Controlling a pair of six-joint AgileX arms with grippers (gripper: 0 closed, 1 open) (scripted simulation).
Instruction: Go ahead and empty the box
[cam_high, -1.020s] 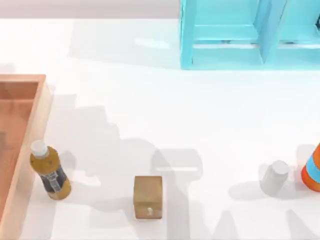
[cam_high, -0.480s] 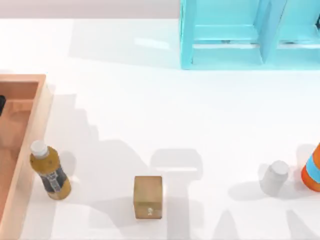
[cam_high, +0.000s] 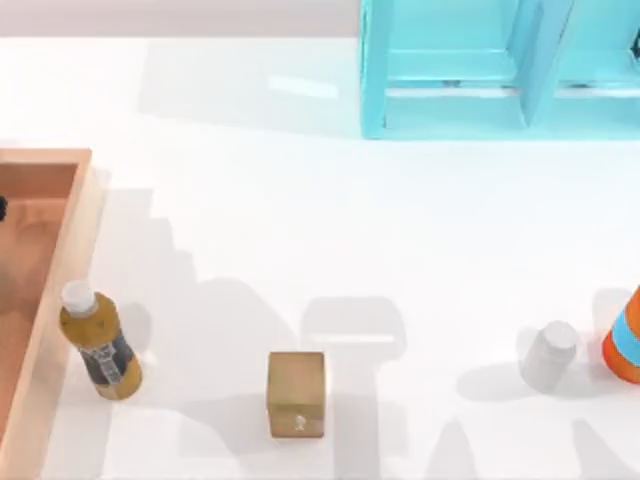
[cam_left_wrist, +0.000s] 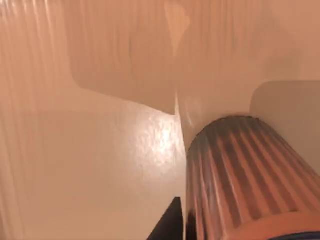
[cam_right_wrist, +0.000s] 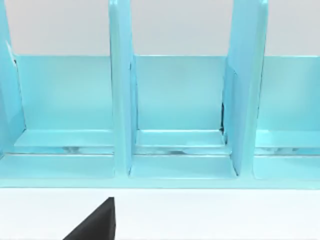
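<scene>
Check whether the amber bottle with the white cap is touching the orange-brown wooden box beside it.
Apart. In the top view, a thin strip of white table separates the amber bottle from the box's wall.

So the box (cam_high: 60, 290) sits at the left edge of the table (cam_high: 300, 220), running off that side. A bottle (cam_high: 98, 342) stands just outside its right wall, near the front. A small cube (cam_high: 296, 393) is right of the bottle, well apart. Way over at the right edge there's a small capped container (cam_high: 549, 355) with a cone-ish thing (cam_high: 625, 340) just beside it. The shelf unit (cam_high: 500, 70) is at the back right. My left claw is over the box at the left edge.
</scene>
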